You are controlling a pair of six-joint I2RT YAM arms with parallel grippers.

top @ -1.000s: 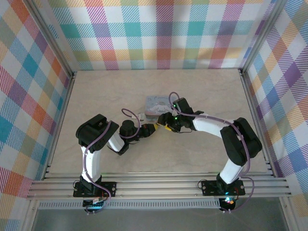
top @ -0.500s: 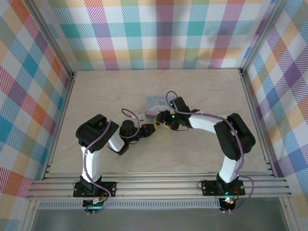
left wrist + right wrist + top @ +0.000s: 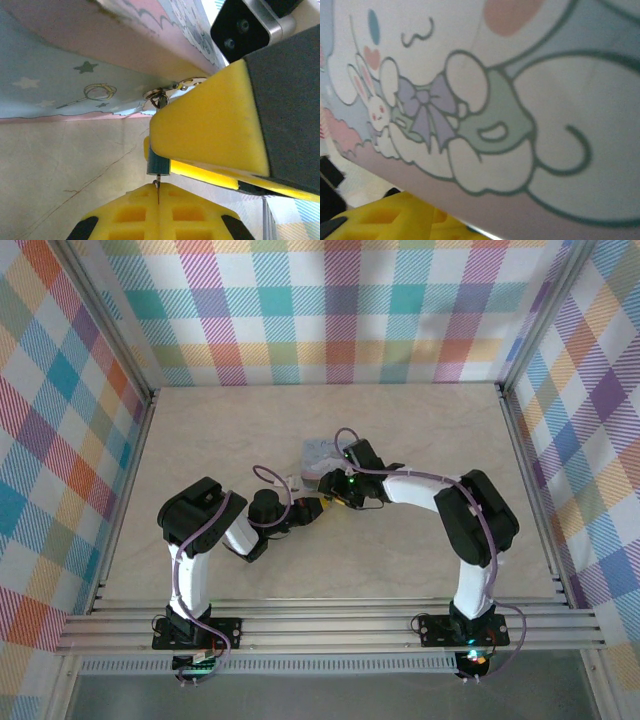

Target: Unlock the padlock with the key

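Left fingers (image 3: 162, 194) pinch shut on the key (image 3: 158, 181) (tip meeting the padlock (image 3: 158, 165)); right fingers (image 3: 205, 170) touch the padlock, grip unclear.

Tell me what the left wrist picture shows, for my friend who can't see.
The left gripper pinches a thin key, its tip at the bottom of a tiny teal padlock tucked at the tip of the right gripper. Behind them is a pastel box with stars.

Smooth printed tin box (image 3: 60, 75), matt yellow rubbery fingers (image 3: 210, 125), thin shiny metal key (image 3: 157, 182), matt marbled table (image 3: 65, 170)
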